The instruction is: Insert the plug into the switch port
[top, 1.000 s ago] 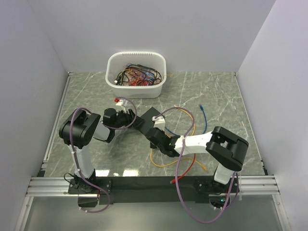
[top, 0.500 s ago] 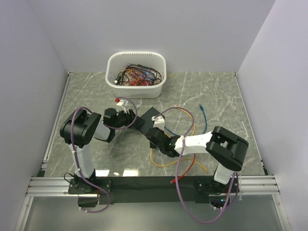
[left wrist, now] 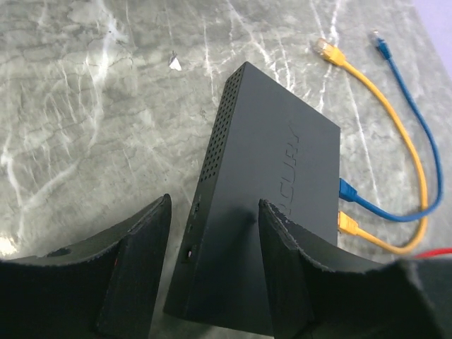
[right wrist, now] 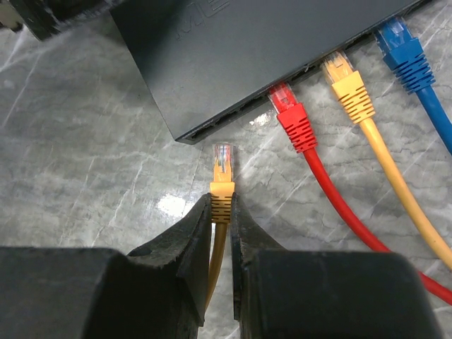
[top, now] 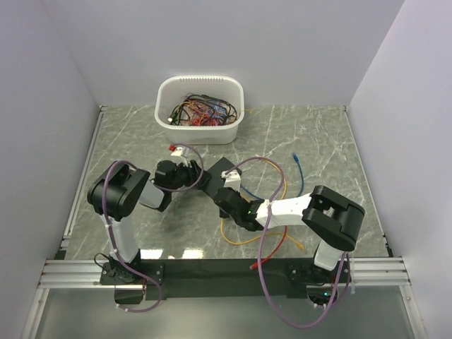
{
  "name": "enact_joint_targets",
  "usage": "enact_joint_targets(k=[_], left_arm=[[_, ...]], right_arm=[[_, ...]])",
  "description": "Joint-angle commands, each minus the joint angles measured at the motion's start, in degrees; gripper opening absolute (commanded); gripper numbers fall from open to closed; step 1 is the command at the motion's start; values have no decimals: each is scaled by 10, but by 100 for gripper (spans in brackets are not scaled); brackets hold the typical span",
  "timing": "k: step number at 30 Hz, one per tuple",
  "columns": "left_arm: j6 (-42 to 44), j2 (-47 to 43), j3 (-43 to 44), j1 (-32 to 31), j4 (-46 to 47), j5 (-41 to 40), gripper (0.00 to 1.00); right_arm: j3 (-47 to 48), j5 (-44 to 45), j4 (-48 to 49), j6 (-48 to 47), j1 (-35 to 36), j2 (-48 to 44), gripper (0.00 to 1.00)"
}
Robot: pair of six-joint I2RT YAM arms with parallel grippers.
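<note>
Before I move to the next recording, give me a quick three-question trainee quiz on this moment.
1. True or false: the right gripper pinches a yellow plug not yet inserted in the switch.
2. Already plugged in: A) red cable, yellow cable, blue cable; B) green cable, white cable; C) nothing.
3. Fill in: the left gripper straddles the ___.
Key: 1 true; 2 A; 3 switch.

Left arm point(top: 115, 192) and right arm point(top: 330, 215) made up of white links and bulky black joint housings, a mauve cable point(top: 260, 247) looped along each, fingers point(left wrist: 134, 265) formed as matte black wedges, edges roughened.
</note>
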Motion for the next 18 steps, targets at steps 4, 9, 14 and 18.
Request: enact_joint_targets(k=[4, 9, 14, 18], left_arm=[[32, -32, -13, -25, -15, -91, 58], [36, -11, -8, -25, 3, -51, 58], [46, -14, -8, -26, -4, -36, 58], [51, -20, -12, -26, -9, -36, 57]], right_arm=[[22, 24, 10, -11, 7, -2, 0], [45, 21, 12, -22, 6, 14, 0], [63, 12, 21, -42, 9, 20, 0], [71, 23, 16, -43, 11, 18, 0]])
